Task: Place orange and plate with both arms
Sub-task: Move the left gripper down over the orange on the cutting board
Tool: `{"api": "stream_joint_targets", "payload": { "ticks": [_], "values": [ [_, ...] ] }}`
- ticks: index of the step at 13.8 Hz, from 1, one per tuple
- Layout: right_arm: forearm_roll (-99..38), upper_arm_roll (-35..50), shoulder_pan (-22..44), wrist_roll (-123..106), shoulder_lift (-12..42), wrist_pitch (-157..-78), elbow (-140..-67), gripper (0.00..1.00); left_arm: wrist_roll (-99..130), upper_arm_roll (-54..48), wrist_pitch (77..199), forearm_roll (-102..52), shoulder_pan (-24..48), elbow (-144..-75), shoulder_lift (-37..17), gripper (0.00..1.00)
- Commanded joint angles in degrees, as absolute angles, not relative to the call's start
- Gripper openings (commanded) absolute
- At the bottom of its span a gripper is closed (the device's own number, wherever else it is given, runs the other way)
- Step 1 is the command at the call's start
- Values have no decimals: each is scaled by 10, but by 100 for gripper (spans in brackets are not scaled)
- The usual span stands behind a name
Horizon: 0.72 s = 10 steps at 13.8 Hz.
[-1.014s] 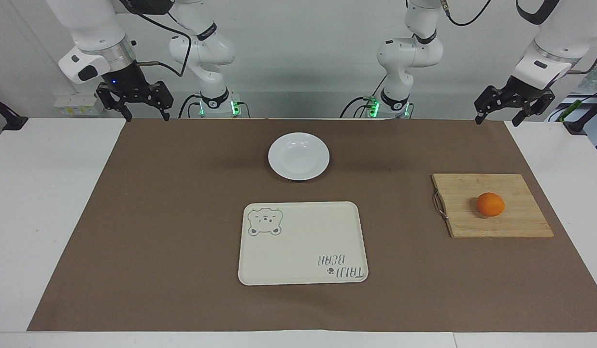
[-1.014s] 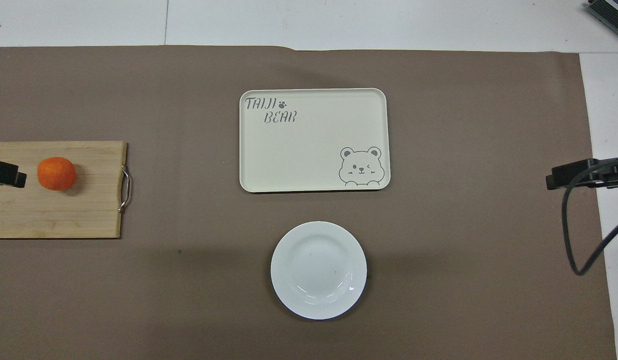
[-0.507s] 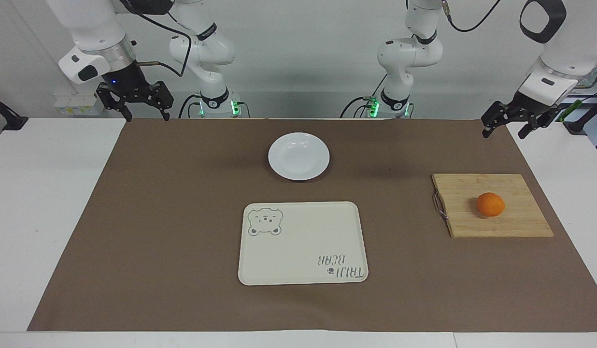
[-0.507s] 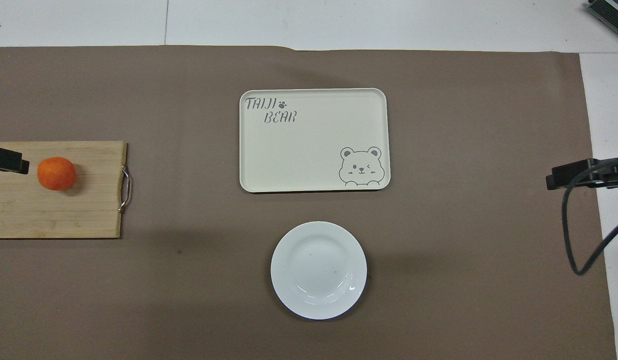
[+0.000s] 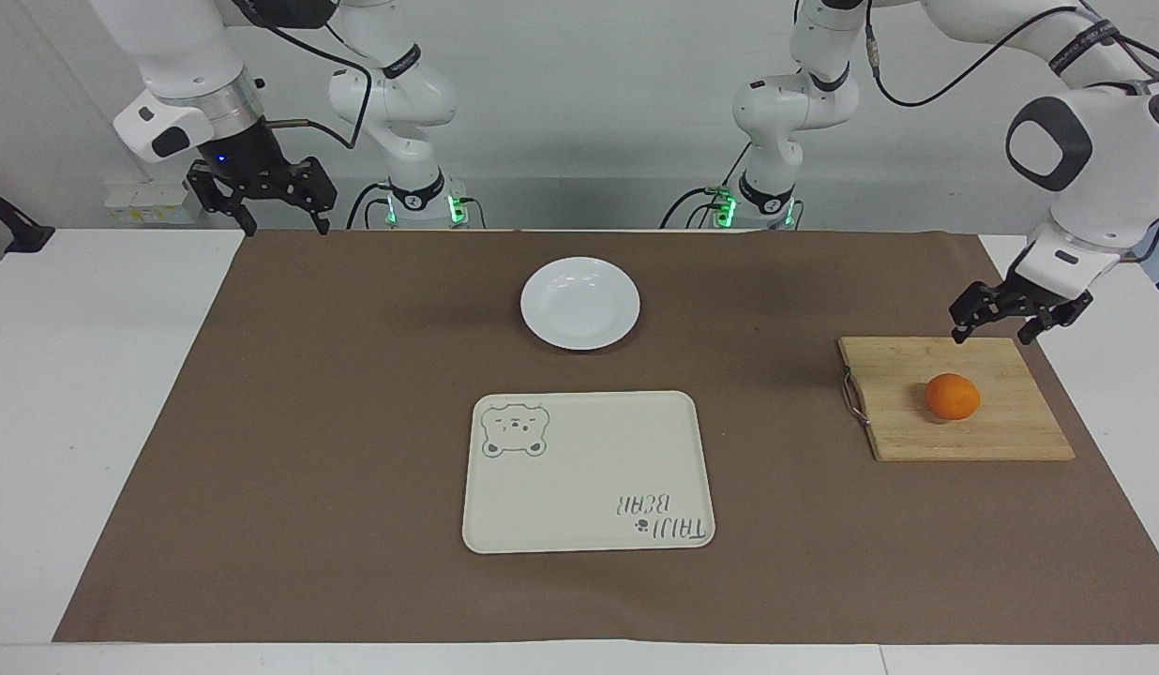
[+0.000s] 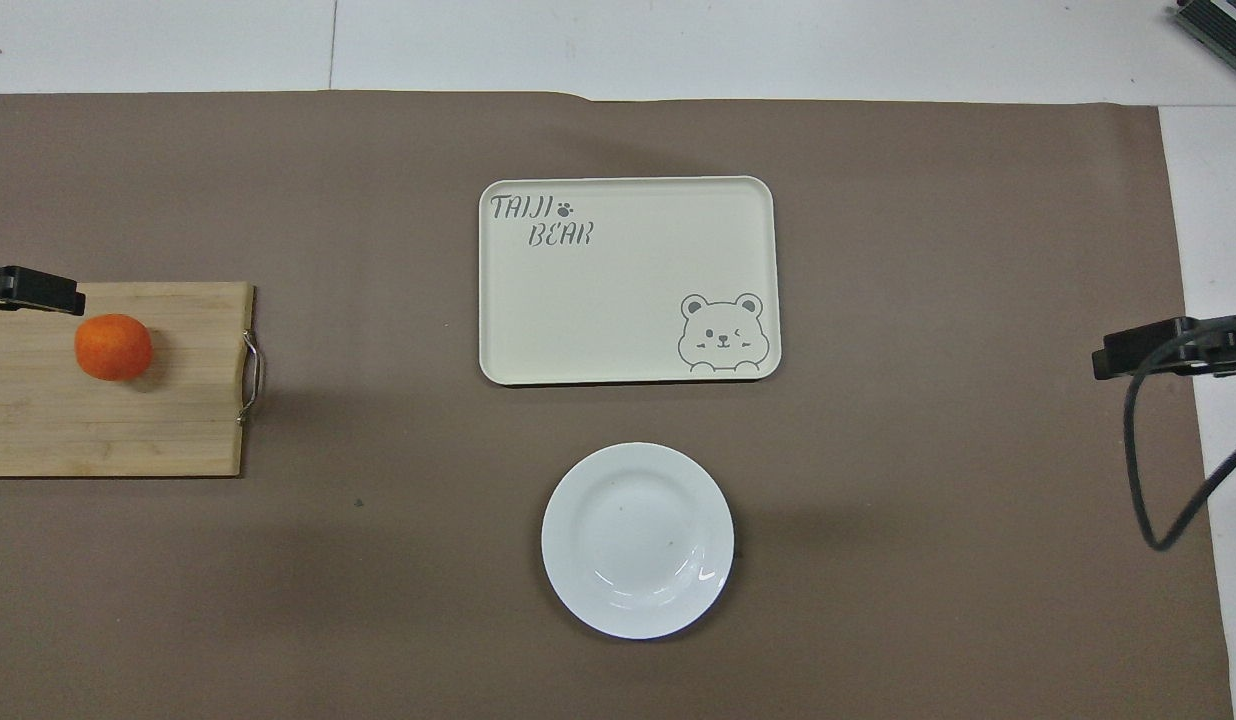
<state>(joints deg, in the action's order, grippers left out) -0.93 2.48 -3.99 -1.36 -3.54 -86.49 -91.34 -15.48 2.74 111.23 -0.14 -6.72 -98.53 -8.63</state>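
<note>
On my desk: mat across the middle. Plate on the mat, nearer to me than the tray. Cutting board toward my left arm's end, orange on it. Plate, tray and board well apart.

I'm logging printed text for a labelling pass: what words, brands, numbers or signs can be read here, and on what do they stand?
"TAIJI BEAR", with a small paw-print sign after "TAIJI": printed in grey in a corner of the cream rectangular tray, which also carries a winking bear drawing.
Nothing readable on the round white plate, the wooden cutting board, the orange fruit or the arms.
</note>
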Motion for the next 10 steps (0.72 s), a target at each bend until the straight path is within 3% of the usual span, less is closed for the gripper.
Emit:
{"api": "stream_joint_targets", "payload": {
  "ticks": [1, 5, 10],
  "values": [
    [-8, 25, -43, -25, -41, -858, -913, 100, -180, 24, 1168, -2, -83, -991, -129, 100],
    [-8, 25, -43, -25, -41, -858, -914, 100, -179, 24, 1254, -2, -81, -1051, -143, 100],
    [-8, 25, -43, -25, -41, -858, -914, 100, -182, 24, 1293, -2, -83, -1069, -166, 100]
  ]
}}
